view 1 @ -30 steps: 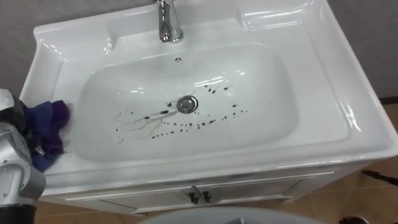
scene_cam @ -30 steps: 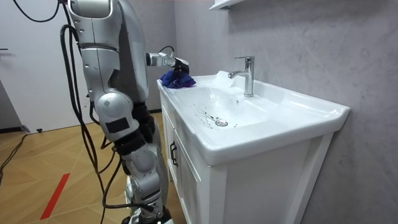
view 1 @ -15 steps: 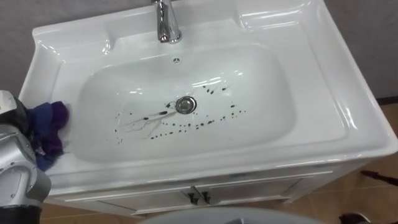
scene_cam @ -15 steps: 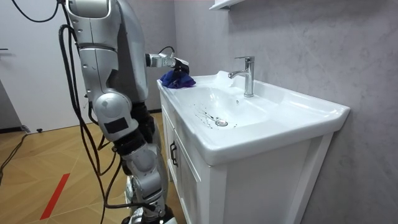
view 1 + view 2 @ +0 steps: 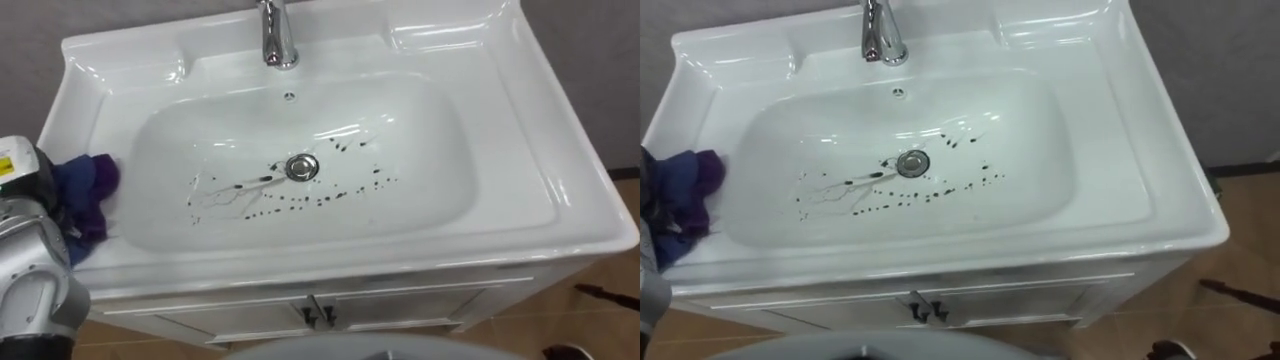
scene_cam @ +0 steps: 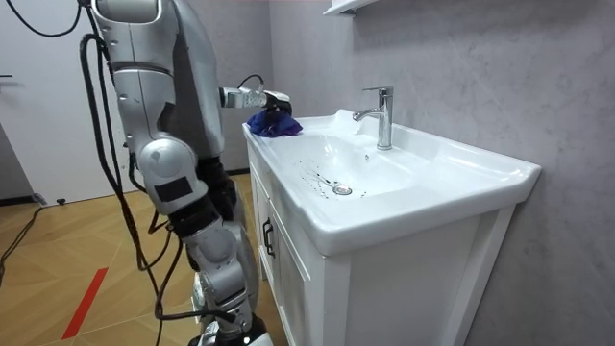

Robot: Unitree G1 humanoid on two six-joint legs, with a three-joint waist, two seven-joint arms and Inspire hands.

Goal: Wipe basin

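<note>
Left eye view, left edge: moving at the cloth (image 5: 88, 195) on the basin (image 5: 520, 150) rim with the left hand (image 5: 38, 180), grip impossible to tell behind it; only a slight camera shift, specks (image 5: 322, 200) mid-frame untouched, wiping apparently not begun.

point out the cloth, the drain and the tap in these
cloth (image 5: 88, 195), left eye view, middle of the blue-purple bundle
drain (image 5: 301, 166), left eye view, centre of the metal ring
tap (image 5: 279, 40), left eye view, lower chrome stem
</note>
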